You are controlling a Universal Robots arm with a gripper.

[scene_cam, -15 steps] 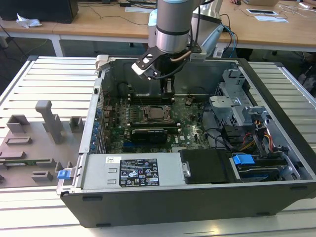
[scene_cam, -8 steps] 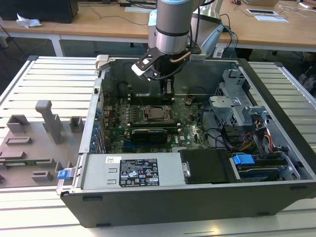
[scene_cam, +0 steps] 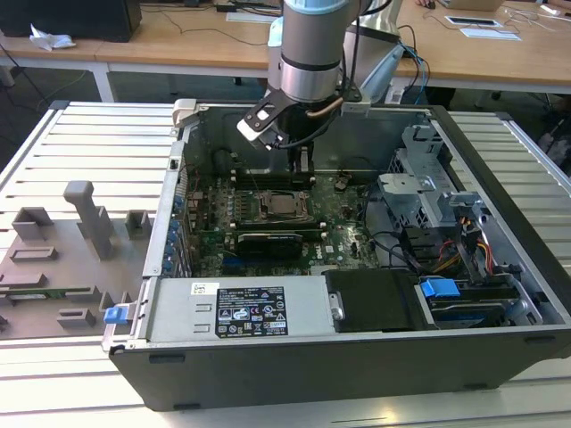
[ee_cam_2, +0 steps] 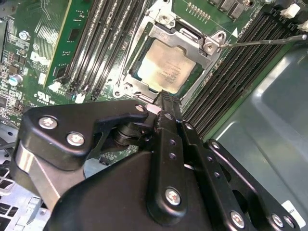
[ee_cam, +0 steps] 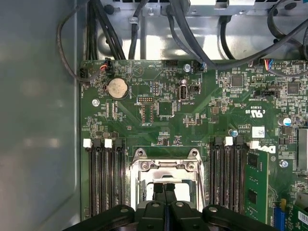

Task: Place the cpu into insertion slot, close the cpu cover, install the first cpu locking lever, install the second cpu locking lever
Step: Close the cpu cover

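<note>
1. My fingers (ee_cam: 158, 191) are pressed together with only a hairline between the tips. They hold nothing.
2. They hang over one edge of the insertion slot (ee_cam_2: 128, 81), inside the open computer case (scene_cam: 357, 361) on the slatted tabletop (scene_cam: 80, 143).
3. The cpu (ee_cam_2: 167, 66) lies flat in that slot, its pale metal top facing up. It is square, so it has no clear long axis. Its edges run in line with the memory slots (ee_cam_2: 96, 48) on either side.
4. The cpu cover (ee_cam_2: 180, 34) seems to lie down flat around the chip, framing it, though I cannot be sure it is fully seated.
5. A thin locking lever (ee_cam_2: 262, 41) sticks out from one corner of the socket, over the memory slots. Its far end is cut off at the picture edge.
6. In both wrist views my own black linkage hides one side of the socket. In the first wrist view only pale slivers of the chip show beside my tips.
</note>
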